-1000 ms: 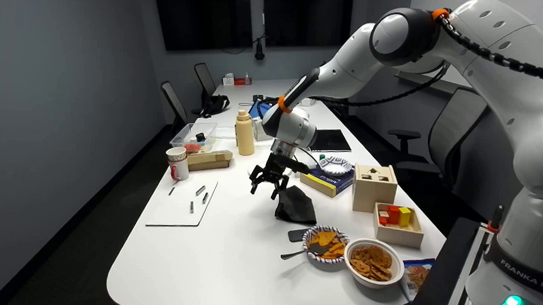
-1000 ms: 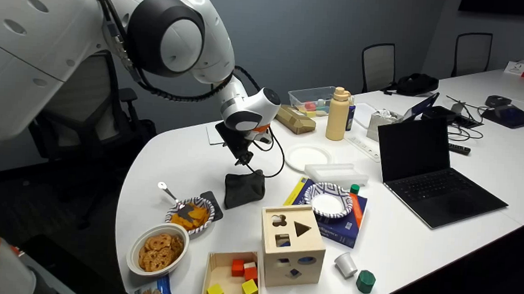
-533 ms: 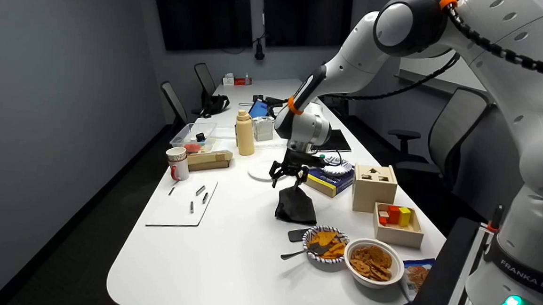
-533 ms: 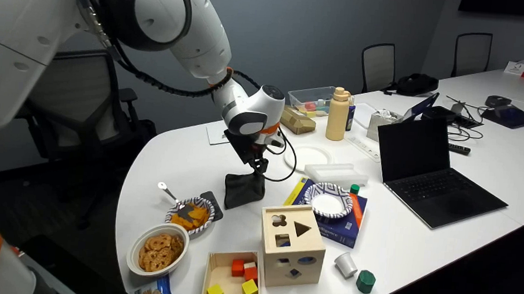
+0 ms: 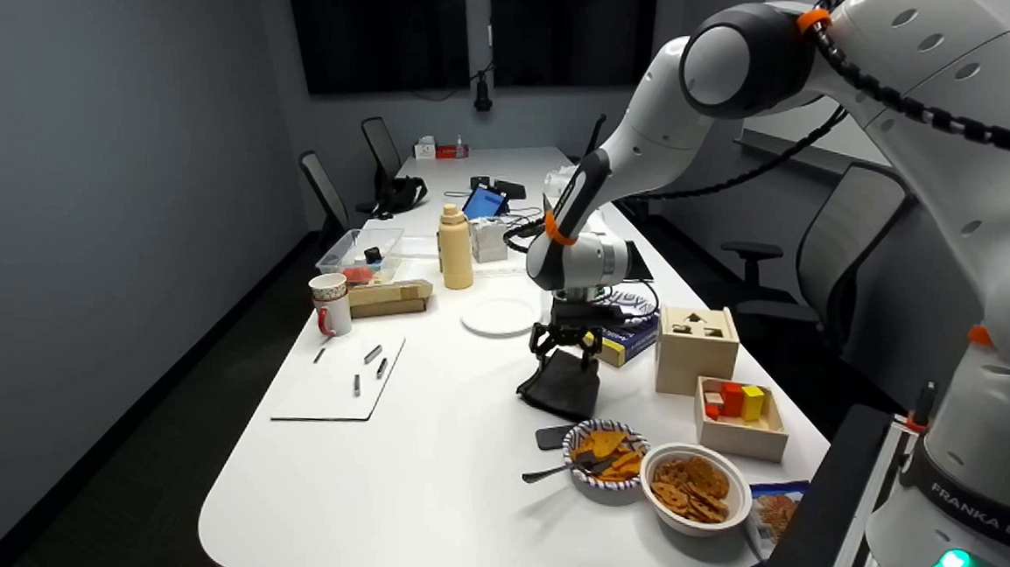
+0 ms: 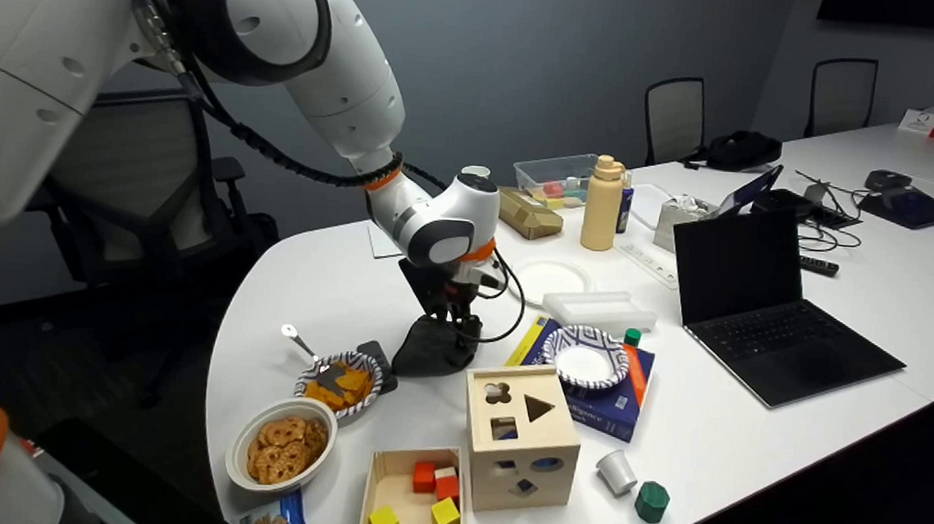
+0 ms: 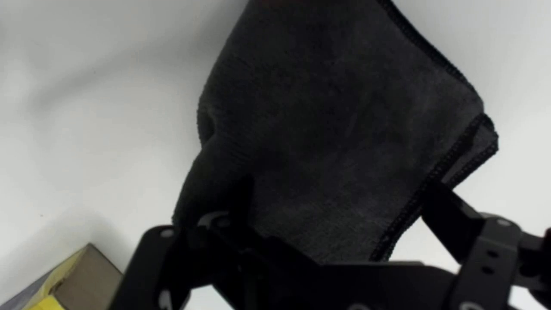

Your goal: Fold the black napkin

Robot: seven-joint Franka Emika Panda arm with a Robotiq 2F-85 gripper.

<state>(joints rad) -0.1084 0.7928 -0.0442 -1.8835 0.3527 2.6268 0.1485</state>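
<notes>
- The black napkin [image 7: 335, 129] lies on the white desk [image 5: 421, 506], below the lowered end of the white arm [image 5: 667, 144].
- The jaws stand wide apart, with cloth spanning the gap between them in the wrist view.
- In that same view the left jaw overlaps the napkin, and the tip of the right jaw shows at its stitched edge; whether either one touches it, I cannot tell.
- Two hemmed edges show at the napkin's right corner in the wrist view, one peeking out from under the other; the left side is rounded, with a small dent.
- On the near side of the napkin, in an exterior view, lies a dark phone-like slab [image 5: 553, 436], just beside the cloth, then a patterned paper bowl [image 5: 602, 484] of orange chips [image 5: 607, 441] with a metal utensil [image 5: 543, 475] leaning out to the left.
- Right of that bowl, a white bowl [image 5: 700, 529] holds brown pretzel crisps [image 5: 690, 489], and a blue snack packet [image 5: 776, 513] lies just beside it.
- Right of the napkin stands a wooden shape-sorter box [image 5: 695, 356], with an open wooden tray [image 5: 741, 440] of red and yellow blocks [image 5: 731, 400] on its near side.
- Also to the right, in an exterior view, a second patterned bowl [image 6: 583, 362] sits on a dark blue book [image 6: 604, 419], and an open laptop [image 6: 734, 264] stands farther right.
- On the far side, in an exterior view, a round white plate [image 5: 499, 316] lies short of a tan bottle [image 5: 454, 254]; a red-handled mug [image 5: 338, 317] stands to the bottle's left.
</notes>
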